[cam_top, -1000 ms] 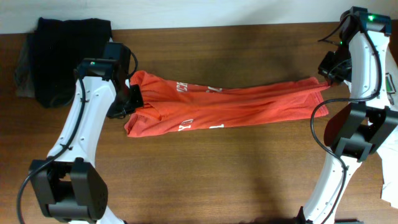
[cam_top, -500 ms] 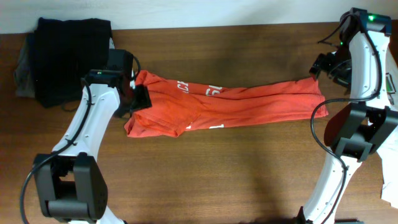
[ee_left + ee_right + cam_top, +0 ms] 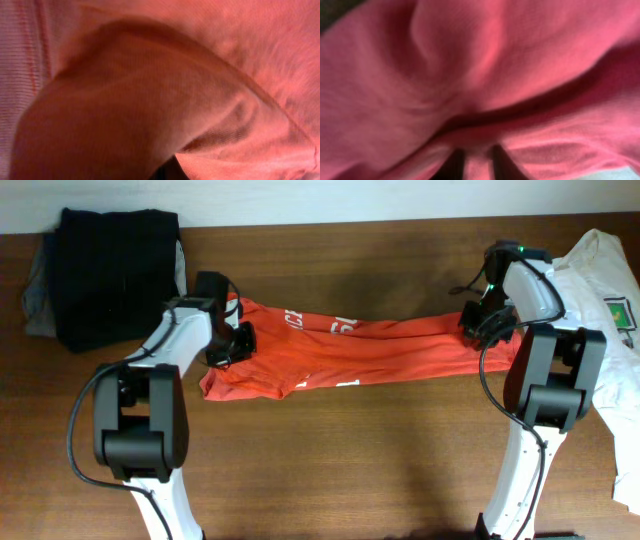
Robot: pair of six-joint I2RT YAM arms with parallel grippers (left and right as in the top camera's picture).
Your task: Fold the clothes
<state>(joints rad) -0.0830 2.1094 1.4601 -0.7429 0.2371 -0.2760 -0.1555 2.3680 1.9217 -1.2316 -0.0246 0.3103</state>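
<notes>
The red-orange T-shirt (image 3: 380,350) with white lettering lies stretched in a long band across the middle of the table. My left gripper (image 3: 235,340) sits on its left end; in the left wrist view red cloth (image 3: 150,90) fills the frame and only a dark bit of the jaws (image 3: 165,172) shows. My right gripper (image 3: 480,325) is at the shirt's right end; in the right wrist view its two dark fingers (image 3: 477,162) stand open around a fold of red cloth (image 3: 485,75). A white T-shirt (image 3: 600,270) with a small green emblem (image 3: 622,312) lies at the far right.
A black garment (image 3: 110,275) lies heaped on grey cloth at the back left corner. The wooden table (image 3: 350,460) runs bare along the front. The white wall edge lies just behind the table.
Both arms have swung inward. The right gripper moved left and slightly forward over the shirt's right end, uncovering the white T-shirt. The left gripper shifted right over the shirt's left end.
</notes>
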